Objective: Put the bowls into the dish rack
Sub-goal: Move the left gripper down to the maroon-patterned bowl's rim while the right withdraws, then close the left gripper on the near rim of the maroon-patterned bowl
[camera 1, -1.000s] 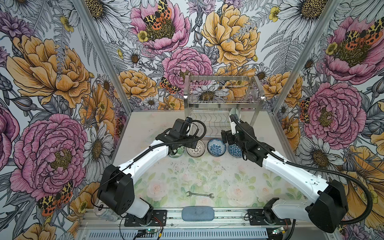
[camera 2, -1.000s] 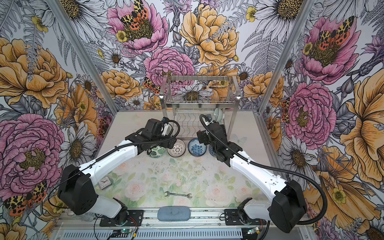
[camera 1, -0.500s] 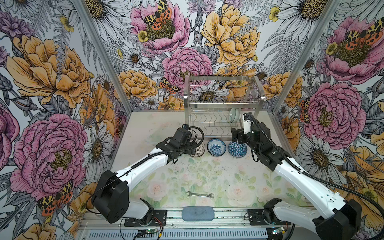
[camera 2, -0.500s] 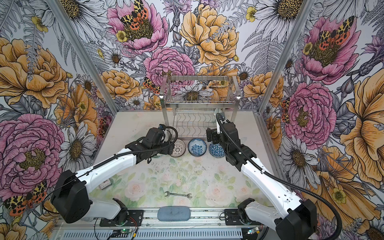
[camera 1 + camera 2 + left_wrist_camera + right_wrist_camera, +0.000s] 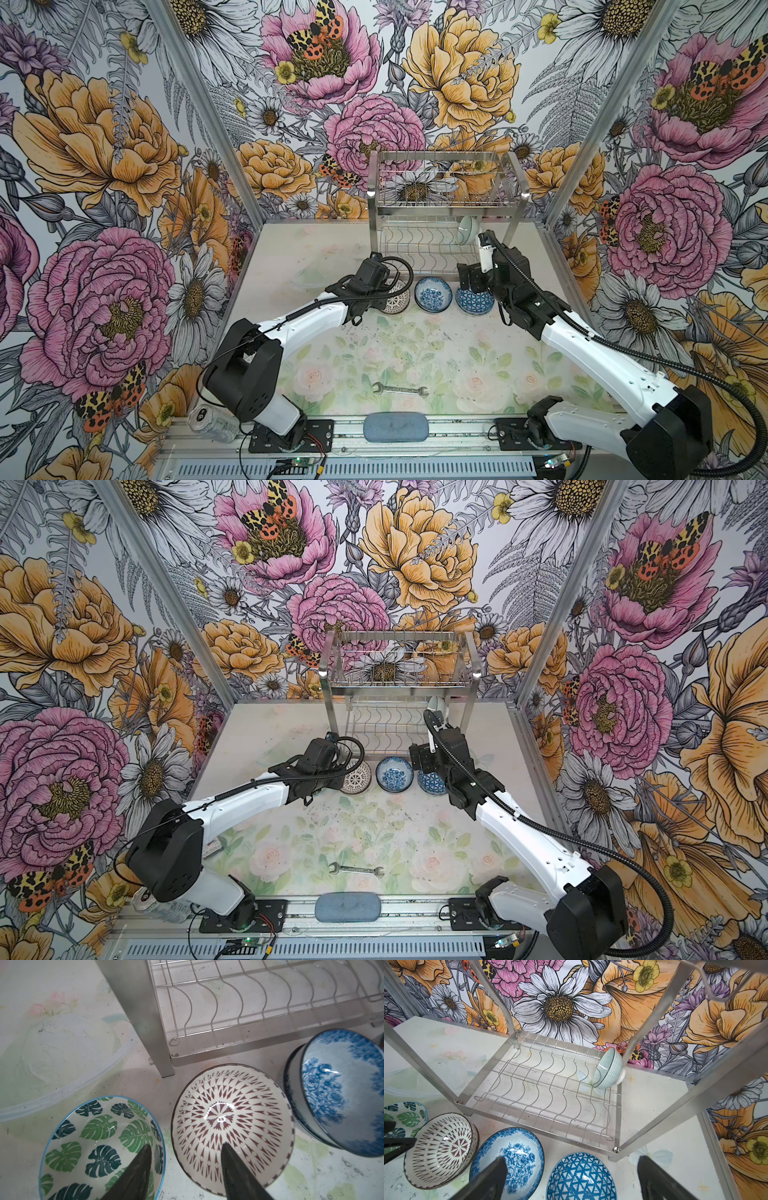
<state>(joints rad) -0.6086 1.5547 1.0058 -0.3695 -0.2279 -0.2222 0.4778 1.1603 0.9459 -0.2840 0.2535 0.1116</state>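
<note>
bowls (image 5: 432, 294) mostly sit in a row on the table just in front of the dish rack (image 5: 374, 232) in both top views, but one is loaded: the mint bowl (image 5: 466, 230) stands on edge at the right end of the lower tier. the right gripper (image 5: 471, 280), up against it a second ago, has backed off over the row. the left arm has shifted a little and now hides the row's left end. left wrist view: the left gripper (image 5: 186, 1147) has narrowed about halfway and pinches nothing, one finger over the leaf bowl (image 5: 99, 1138), the other over the red-patterned bowl (image 5: 232, 1109), their near rims between. i judge the next pick is starting. right wrist view: jaws spread wide, empty, above the triangle bowl (image 5: 581, 1176). a faint stamp on the rack's front rail is too small to read.
</note>
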